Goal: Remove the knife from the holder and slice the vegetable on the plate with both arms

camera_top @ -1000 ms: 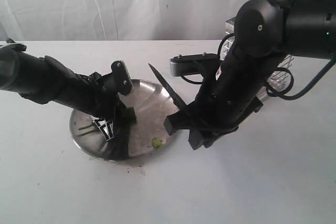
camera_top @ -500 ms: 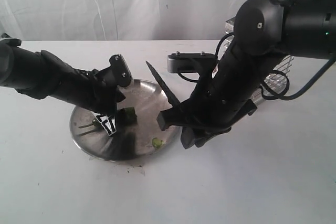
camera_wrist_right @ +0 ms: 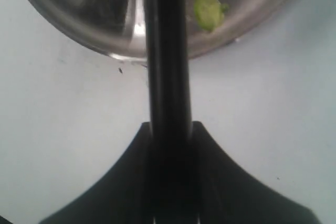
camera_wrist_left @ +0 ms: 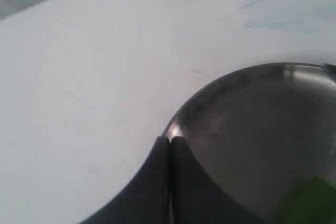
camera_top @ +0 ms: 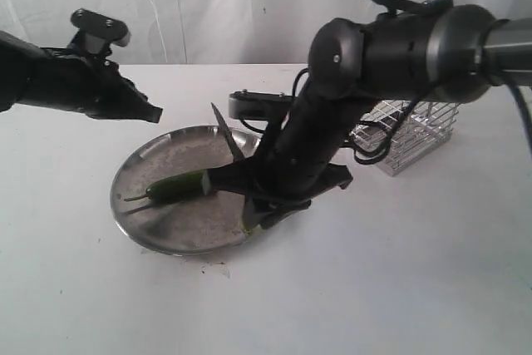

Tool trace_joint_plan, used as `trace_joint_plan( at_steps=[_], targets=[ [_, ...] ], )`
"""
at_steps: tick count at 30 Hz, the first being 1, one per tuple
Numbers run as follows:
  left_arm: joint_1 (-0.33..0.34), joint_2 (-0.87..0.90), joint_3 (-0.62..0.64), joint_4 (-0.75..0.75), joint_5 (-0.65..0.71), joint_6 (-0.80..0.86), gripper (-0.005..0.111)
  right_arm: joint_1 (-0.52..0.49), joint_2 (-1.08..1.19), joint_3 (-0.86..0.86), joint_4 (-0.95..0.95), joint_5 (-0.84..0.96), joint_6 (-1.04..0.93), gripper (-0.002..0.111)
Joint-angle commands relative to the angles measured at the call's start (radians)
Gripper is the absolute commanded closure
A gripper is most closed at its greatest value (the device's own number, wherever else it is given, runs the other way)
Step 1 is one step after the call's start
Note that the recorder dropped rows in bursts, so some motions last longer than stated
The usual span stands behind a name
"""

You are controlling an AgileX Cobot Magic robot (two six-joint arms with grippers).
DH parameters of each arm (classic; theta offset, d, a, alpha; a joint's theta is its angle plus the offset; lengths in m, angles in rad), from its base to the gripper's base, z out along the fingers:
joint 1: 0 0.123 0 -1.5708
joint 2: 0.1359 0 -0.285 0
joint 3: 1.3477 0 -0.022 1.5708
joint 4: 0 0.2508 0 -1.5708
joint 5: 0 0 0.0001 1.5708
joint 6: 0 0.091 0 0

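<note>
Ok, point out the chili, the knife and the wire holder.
chili (camera_top: 174, 186): exterior view, middle of its green body.
knife (camera_top: 228, 132): exterior view, middle of the blade.
wire holder (camera_top: 411, 135): exterior view, mesh side wall.

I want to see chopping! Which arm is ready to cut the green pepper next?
Right. Its fingers grip the knife, whose blade hangs over the plate beside the pepper. The left fingers are shut, empty and up off the plate.
</note>
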Motion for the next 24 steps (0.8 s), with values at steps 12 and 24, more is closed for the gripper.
trace_joint_plan(
  at_steps=[12, 24],
  targets=[
    [0.102, 0.243, -0.130, -0.502, 0.661, 0.148, 0.107, 0.104, 0.152, -0.121, -0.112, 0.054, 0.247, 0.108],
    [0.102, 0.284, -0.130, -0.599, 0.745, 0.217, 0.107, 0.105, 0.171, -0.121, -0.105, 0.013, 0.268, 0.108]
  ],
)
